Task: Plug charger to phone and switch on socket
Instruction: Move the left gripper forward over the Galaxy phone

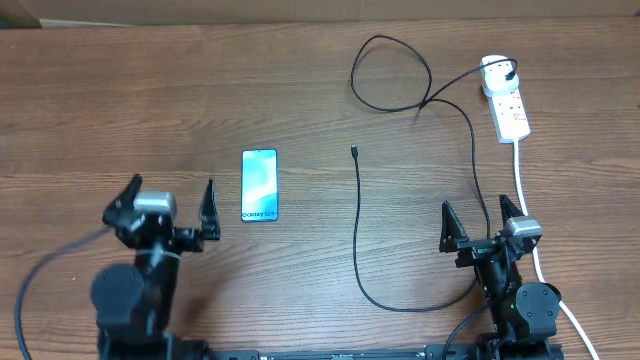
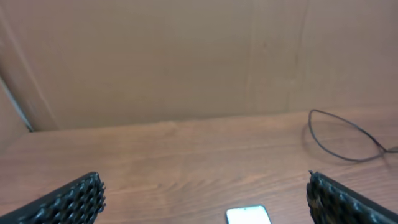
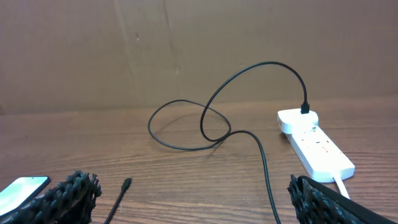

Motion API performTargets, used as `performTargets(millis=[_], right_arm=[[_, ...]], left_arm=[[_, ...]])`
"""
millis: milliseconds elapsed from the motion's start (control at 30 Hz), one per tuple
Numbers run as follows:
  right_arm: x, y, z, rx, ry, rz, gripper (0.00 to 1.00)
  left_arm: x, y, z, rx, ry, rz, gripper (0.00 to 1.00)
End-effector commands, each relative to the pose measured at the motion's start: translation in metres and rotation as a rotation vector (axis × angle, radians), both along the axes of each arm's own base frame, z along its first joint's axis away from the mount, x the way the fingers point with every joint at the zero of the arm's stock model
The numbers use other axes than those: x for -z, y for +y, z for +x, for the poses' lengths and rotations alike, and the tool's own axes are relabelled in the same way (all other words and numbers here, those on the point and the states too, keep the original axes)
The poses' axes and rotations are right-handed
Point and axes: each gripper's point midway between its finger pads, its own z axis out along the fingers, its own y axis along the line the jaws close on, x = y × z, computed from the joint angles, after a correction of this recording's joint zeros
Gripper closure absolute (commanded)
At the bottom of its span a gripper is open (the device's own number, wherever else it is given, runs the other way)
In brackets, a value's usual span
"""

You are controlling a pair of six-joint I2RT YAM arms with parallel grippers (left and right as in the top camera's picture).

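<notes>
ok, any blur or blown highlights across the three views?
Overhead: sharp except for the motion-blurred left arm, evenly lit, soft shadows; the phone screen is bright but not clipped. Left wrist: soft throughout, with the phone blown to white at the bottom edge. Right wrist: charger and socket fairly crisp; the right gripper's fingers are dark and blurred up close.

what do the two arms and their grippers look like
The left arm and right arm are black, built from rounded joint housings, each with a light grey block at the wrist. The left gripper and right gripper each have two black, pointed fingers; the wrist views show a studded texture on them. A dark cable loops out beside the left arm.
</notes>
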Motion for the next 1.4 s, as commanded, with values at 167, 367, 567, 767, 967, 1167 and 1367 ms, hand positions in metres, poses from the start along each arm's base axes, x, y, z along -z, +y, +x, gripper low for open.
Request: performTargets(millis=[167,367,567,767,967,1167,1367], right_arm=[[0.002,0.000,0.000,0.003,-0.003,-0.001,0.00],[0.002,0.000,0.000,0.003,-0.003,-0.001,0.00],[0.002,0.000,0.000,0.003,-0.003,-0.001,0.00],[0.002,0.000,0.000,0.003,-0.003,-0.001,0.00],[0.002,0.000,0.000,0.003,-0.003,-0.001,0.00],[0.002,0.000,0.000,0.003,-0.003,-0.001,0.00],[0.002,0.000,0.000,0.003,-0.003,-0.001,0.00]], left_arm=[[-0.054,-0.015,0.039,0.086,0.233,-0.082,0.01],[-0.064,-0.018,0.068,0.098,0.516,-0.110,0.00],[-0.060,-0.034,0.089,0.175,0.765,-0.168,0.01],[-0.035,-0.045,0.105,0.201,0.886,-0.228,0.00],[-0.004,-0.053,0.112,0.206,1.006,-0.295,0.07],[0.046,-0.033,0.107,-0.102,1.178,-0.209,0.10],[0.091,-0.055,0.101,-0.140,1.308,-0.135,0.02]])
